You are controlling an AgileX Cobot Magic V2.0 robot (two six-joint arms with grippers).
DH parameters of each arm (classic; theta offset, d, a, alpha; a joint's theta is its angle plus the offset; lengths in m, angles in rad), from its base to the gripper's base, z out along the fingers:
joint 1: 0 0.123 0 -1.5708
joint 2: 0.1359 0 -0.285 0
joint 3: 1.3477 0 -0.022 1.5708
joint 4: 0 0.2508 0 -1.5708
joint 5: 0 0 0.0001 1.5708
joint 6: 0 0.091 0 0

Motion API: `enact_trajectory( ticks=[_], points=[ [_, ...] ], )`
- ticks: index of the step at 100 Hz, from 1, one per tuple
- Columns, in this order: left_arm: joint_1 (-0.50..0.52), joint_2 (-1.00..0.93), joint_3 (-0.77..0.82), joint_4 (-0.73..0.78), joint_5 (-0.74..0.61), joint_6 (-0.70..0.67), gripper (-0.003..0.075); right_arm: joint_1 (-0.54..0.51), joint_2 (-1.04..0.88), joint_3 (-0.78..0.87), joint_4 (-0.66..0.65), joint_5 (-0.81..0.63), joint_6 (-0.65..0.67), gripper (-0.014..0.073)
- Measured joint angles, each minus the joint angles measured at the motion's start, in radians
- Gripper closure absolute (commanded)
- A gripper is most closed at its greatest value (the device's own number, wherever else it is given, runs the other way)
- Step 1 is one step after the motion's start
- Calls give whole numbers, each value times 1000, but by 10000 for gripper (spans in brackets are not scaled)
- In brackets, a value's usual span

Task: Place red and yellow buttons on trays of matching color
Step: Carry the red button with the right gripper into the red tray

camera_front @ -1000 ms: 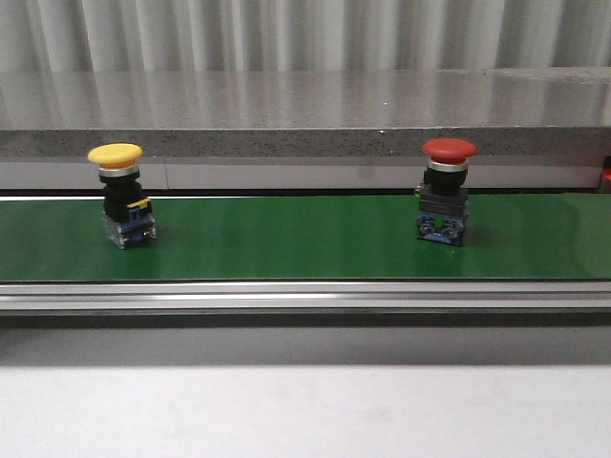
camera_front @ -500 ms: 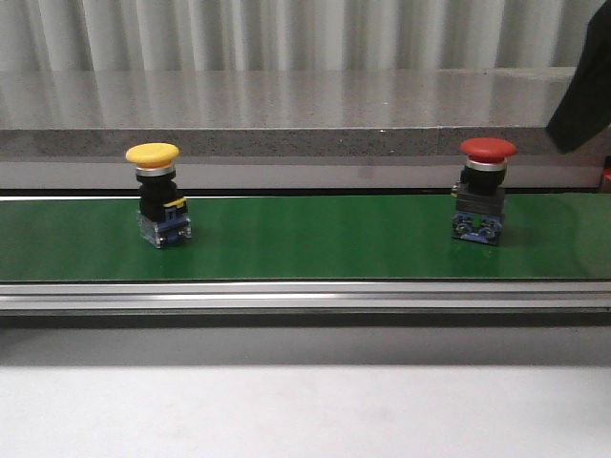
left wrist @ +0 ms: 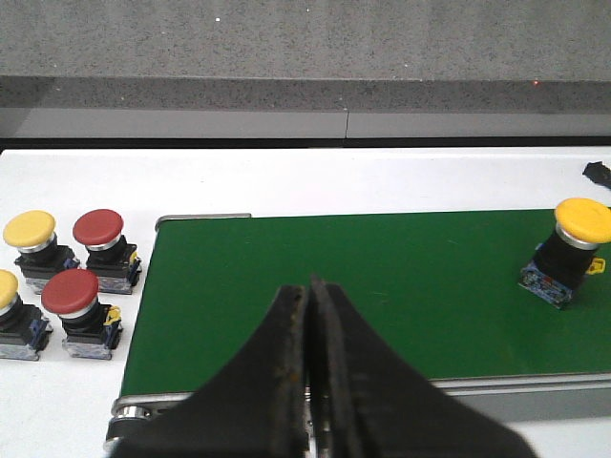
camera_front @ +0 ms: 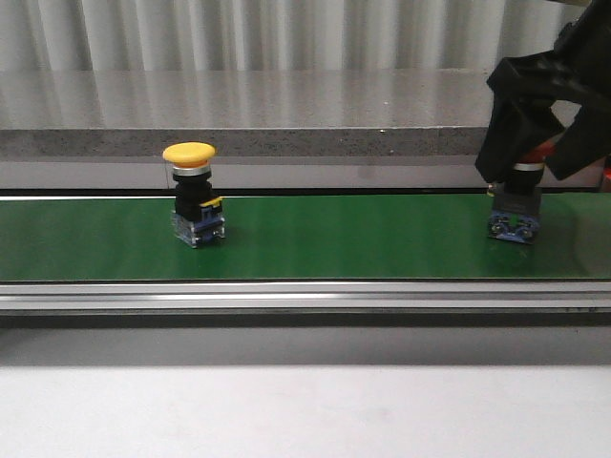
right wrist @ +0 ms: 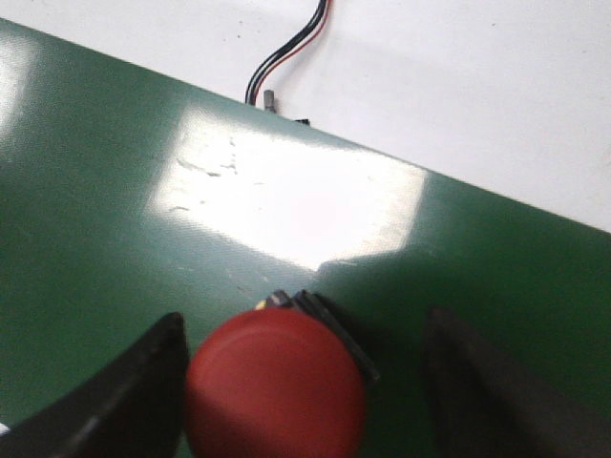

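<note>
Four spare buttons (left wrist: 65, 282) beside belt (left wrist: 382, 286), wires (right wrist: 286, 52) nearby

Front view bright, flat light; soft sheen on grey counter (camera_front: 286, 100). Right wrist view: strong overhead glare patch on green belt (right wrist: 296, 205), red button (right wrist: 275, 389) cap close and soft-focus, finger (right wrist: 115, 401) edges blurred. Left wrist view evenly lit, sharp, mild shadows under buttons.
</note>
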Motion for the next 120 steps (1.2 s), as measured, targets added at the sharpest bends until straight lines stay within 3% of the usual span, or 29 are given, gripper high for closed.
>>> enact_trajectory(
  ticks=[6,13,36,64,90,120],
  points=[
    [0,0,0,0,0,0,740,0,6,-4,0,2,0,349],
    [0,0,0,0,0,0,740,0,6,-21,0,23,0,395],
    [0,0,0,0,0,0,740,-62,6,-159,-12,161,0,396],
    [0,0,0,0,0,0,740,-345,6,-343,-30,266,4,396],
    [0,0,0,0,0,0,740,-605,41,-376,-38,212,35,396],
    [0,0,0,0,0,0,740,-749,184,-376,-38,49,85,396]
  ],
)
